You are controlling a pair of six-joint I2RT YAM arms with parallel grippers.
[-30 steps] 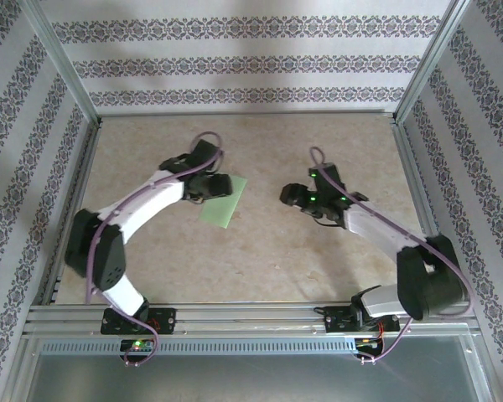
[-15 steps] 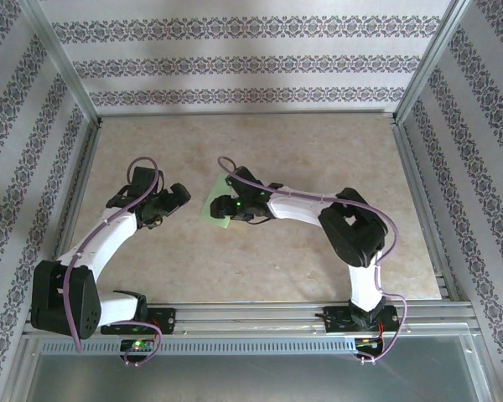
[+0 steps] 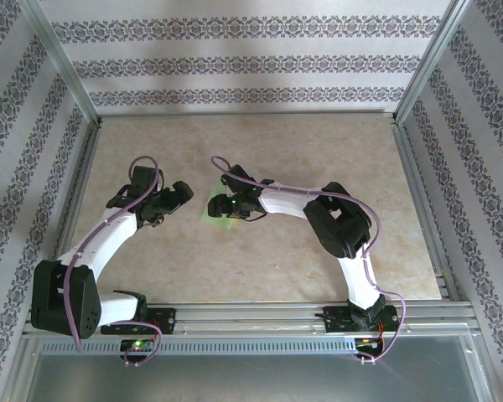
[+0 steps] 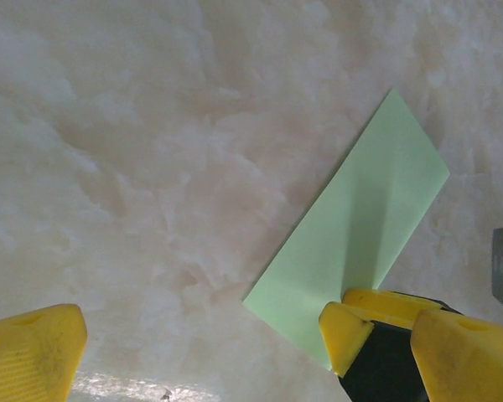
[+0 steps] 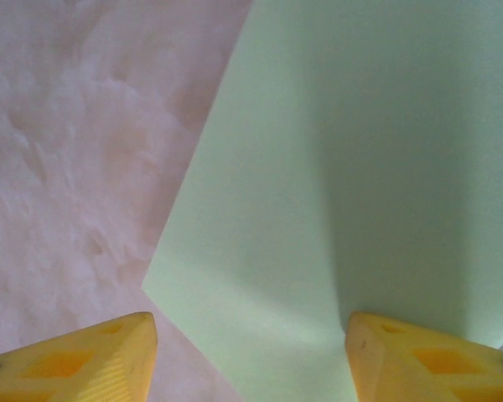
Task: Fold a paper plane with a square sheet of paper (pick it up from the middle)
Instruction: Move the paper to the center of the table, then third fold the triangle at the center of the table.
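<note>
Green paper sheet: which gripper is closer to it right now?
Right. The right gripper is directly over the sheet, open jaws straddling its edge. The left gripper sits open just left of the sheet, with bare table between.

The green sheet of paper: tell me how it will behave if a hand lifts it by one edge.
The sheet of paper looks very thin and lies flat on the table, so it would probably droop from one edge. It likely weighs almost nothing, and may slide on the smooth surface when pushed.
</note>
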